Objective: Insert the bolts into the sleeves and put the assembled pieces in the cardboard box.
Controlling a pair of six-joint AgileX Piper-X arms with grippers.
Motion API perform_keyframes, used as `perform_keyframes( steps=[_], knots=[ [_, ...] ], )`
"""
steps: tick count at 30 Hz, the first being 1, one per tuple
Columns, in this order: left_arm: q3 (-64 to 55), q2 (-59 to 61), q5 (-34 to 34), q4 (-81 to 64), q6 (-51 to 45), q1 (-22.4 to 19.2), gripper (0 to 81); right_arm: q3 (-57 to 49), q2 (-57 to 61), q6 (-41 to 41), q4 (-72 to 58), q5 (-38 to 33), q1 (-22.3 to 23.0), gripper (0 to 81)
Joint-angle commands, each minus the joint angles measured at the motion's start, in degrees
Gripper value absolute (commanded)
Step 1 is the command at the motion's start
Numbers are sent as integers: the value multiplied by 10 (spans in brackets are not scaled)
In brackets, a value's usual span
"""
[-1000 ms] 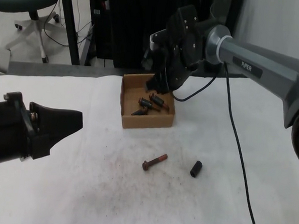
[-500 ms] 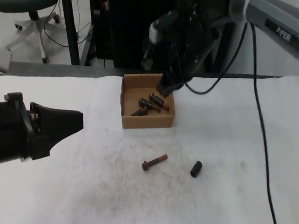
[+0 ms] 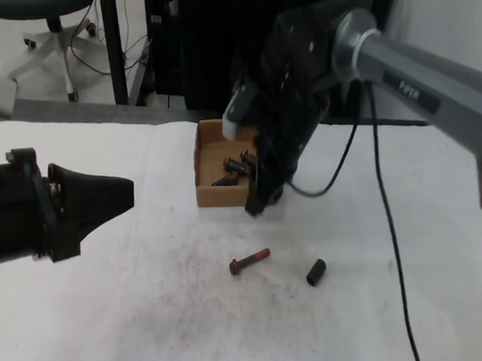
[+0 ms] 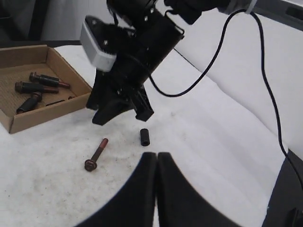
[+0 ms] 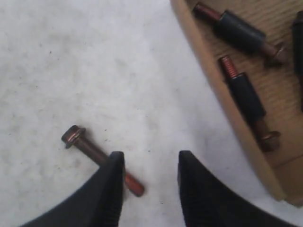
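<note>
A rusty bolt [image 3: 249,260] lies on the white cloth, with a black sleeve [image 3: 316,272] a little to its right. Behind them stands the cardboard box [image 3: 232,198] holding several assembled pieces [image 3: 235,167]. My right gripper [image 3: 259,200] hangs over the box's front wall, open, with nothing in it. In the right wrist view the bolt [image 5: 102,159] lies just off one of the fingers [image 5: 109,184], beside the box [image 5: 213,94]. My left gripper [image 3: 128,196] is at the left edge of the bench, shut and holding nothing. The left wrist view looks past that gripper [image 4: 156,157] to bolt [image 4: 96,154] and sleeve [image 4: 144,137].
A black cable [image 3: 385,230] trails from the right arm across the cloth to the front right. An office chair [image 3: 47,13] and black stand legs [image 3: 111,33] are behind the bench.
The right arm rose behind the box, then came down and forward to the box's front wall, nearer the loose bolt. The left arm has not moved.
</note>
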Motion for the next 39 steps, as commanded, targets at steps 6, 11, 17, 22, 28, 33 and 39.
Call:
perform_keyframes(
  steps=[6, 11, 17, 22, 28, 33, 39],
  knots=[
    [-3, -14, -28, 44, 41, -9, 3, 37, 0, -35, 27, -8, 40, 363],
    [-3, -14, -28, 52, 41, -9, 3, 50, 2, -56, 32, -8, 61, 363],
    [-3, -14, -28, 52, 41, -9, 3, 80, 2, -76, 23, 31, 61, 363],
    [-3, -14, -28, 52, 41, -9, 3, 89, 2, -97, 15, 82, 54, 363],
    [-3, -14, -28, 52, 41, -9, 3, 89, 2, -98, -14, 82, 48, 363],
    [-3, -14, -28, 52, 41, -9, 3, 88, 2, -96, -25, 82, 50, 363],
    [-3, -14, -28, 52, 41, -9, 3, 88, -23, -86, 4, 79, 62, 363]
  ],
)
